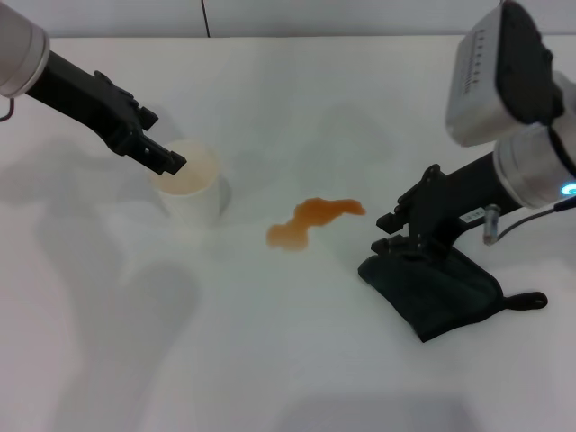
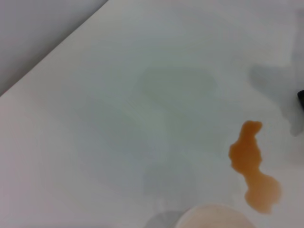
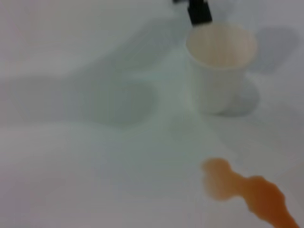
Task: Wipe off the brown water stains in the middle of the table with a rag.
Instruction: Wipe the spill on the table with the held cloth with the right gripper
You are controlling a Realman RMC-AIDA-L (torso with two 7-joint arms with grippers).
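The brown water stains (image 1: 310, 219) lie as a wavy orange-brown puddle in the middle of the white table (image 1: 297, 360). They also show in the left wrist view (image 2: 251, 166) and the right wrist view (image 3: 247, 190). The dark rag (image 1: 434, 286) lies flat on the table to the right of the stains, its loop (image 1: 529, 301) pointing right. My right gripper (image 1: 389, 234) is slightly open and sits over the rag's far-left edge, several centimetres above it. My left gripper (image 1: 167, 162) hovers at the rim of a paper cup.
A white paper cup (image 1: 191, 187) stands upright left of the stains, about a cup's width away; it also shows in the right wrist view (image 3: 219, 66). The table's far edge (image 1: 270, 36) runs along the back.
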